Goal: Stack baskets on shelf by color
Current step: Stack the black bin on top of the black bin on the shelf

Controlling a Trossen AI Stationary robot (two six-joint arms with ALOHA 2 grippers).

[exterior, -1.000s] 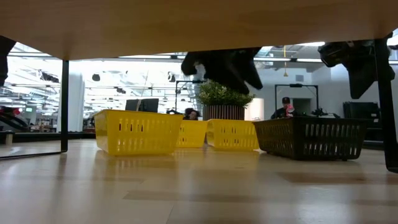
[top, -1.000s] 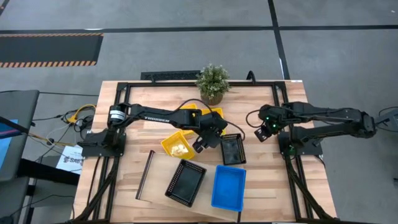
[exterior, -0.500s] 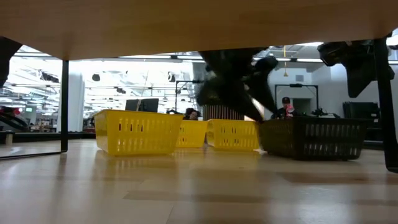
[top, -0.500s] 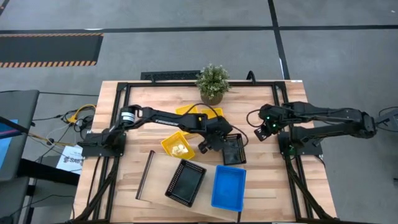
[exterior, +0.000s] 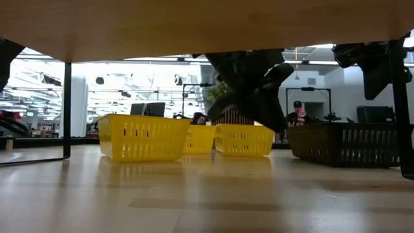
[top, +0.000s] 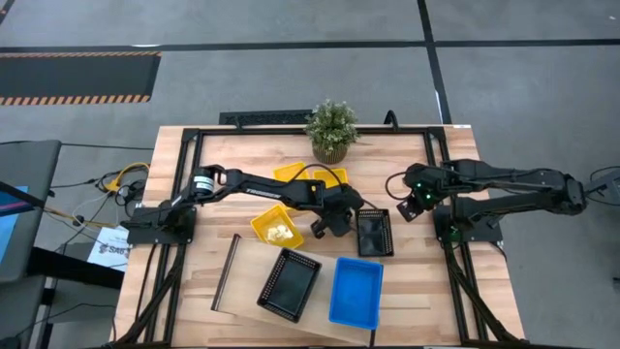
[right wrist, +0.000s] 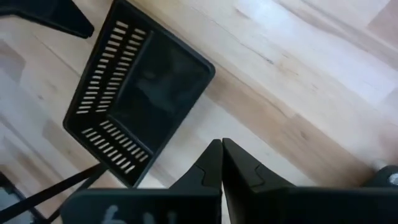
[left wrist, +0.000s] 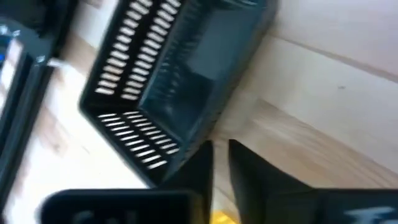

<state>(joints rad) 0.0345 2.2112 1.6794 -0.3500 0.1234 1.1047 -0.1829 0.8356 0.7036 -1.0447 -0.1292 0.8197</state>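
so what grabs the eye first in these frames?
The left arm, stretched across mid-table, with the left gripper beside a black basket standing loose on the tabletop; its fingers look nearly closed. In front, on the shelf, sit another black basket and a bright blue basket. Yellow baskets cluster near the potted plant; the right gripper waits shut at the right side.

Two slim dark arms, matte black throughout. Left arm [top: 254, 184]: white lettering along the forearm, a pale silver-white ring at the joint near centre left. Right arm [top: 504, 179]: small green lights glowing at the wrist, right of centre. Tapered black fingers [right wrist: 239, 171].
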